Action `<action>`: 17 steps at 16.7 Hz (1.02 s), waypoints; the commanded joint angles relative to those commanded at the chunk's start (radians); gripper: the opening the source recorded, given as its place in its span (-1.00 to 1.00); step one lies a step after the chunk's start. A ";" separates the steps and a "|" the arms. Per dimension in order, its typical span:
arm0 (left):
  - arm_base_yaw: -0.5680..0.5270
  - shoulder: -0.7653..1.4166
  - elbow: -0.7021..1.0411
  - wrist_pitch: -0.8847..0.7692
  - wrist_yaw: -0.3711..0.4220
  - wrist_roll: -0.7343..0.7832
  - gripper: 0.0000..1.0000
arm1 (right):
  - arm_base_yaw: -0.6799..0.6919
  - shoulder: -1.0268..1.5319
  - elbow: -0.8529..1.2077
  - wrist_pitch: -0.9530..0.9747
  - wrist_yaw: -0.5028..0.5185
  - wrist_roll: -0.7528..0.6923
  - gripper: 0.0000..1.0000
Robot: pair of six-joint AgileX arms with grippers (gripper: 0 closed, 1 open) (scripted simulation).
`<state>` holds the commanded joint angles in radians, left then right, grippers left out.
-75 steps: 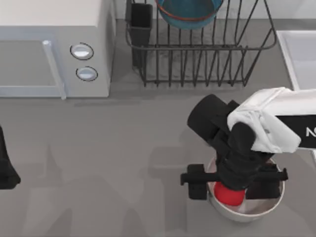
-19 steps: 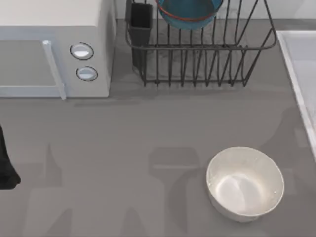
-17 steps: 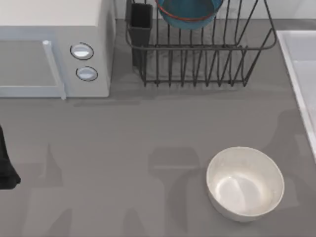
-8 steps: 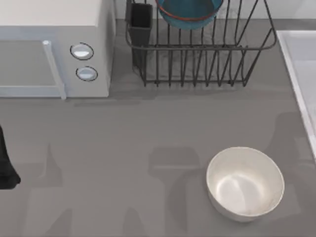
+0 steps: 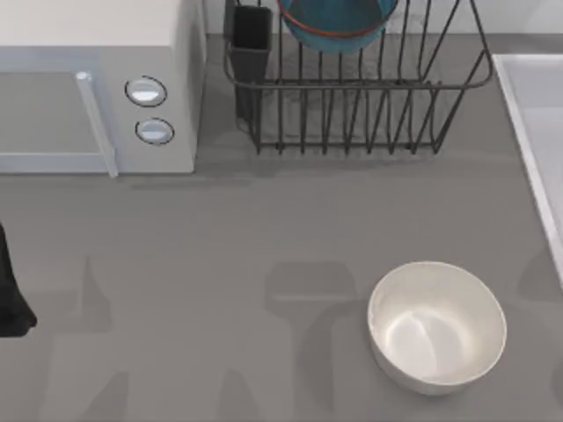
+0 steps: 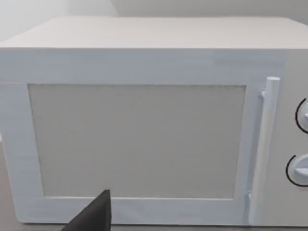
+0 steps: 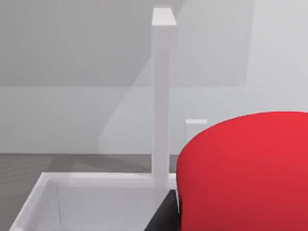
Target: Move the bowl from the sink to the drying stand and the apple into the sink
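While the bowl point(image 5: 337, 22) sits in the drying stand point(image 5: 361, 97) at the far side, the apple point(image 7: 245, 171) looms over the sink point(image 7: 96, 202), apparently held by the right hand, whose grip I cannot tell, so it should be lowered well inside the rim before release.

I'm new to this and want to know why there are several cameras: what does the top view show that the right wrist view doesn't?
The top view alone takes in the microwave, the drying stand holding the teal bowl, and a white bowl with nothing in it. The right wrist view alone shows the red apple very close up, above the basin, and a tall white post at the basin's far rim. Both share the sink, at the table's right edge.
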<state>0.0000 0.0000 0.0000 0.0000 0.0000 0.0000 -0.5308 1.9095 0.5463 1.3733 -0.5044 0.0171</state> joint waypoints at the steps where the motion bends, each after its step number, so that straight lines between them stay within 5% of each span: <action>1: 0.000 0.000 0.000 0.000 0.000 0.000 1.00 | 0.000 0.061 -0.010 0.078 0.001 0.000 -1.00; 6: 0.000 0.000 0.000 0.000 0.000 0.000 1.00 | 0.002 0.279 -0.052 0.333 0.010 -0.002 -1.00; 12: 0.000 0.000 0.000 0.000 0.000 0.000 1.00 | 0.003 0.307 -0.057 0.361 0.012 -0.003 -1.00; 17: 0.000 0.000 0.000 0.000 0.000 0.000 1.00 | 0.003 0.307 -0.057 0.361 0.012 -0.003 -0.25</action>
<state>0.0000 0.0000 0.0000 0.0000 0.0000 0.0000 -0.5280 2.2165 0.4893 1.7343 -0.4924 0.0146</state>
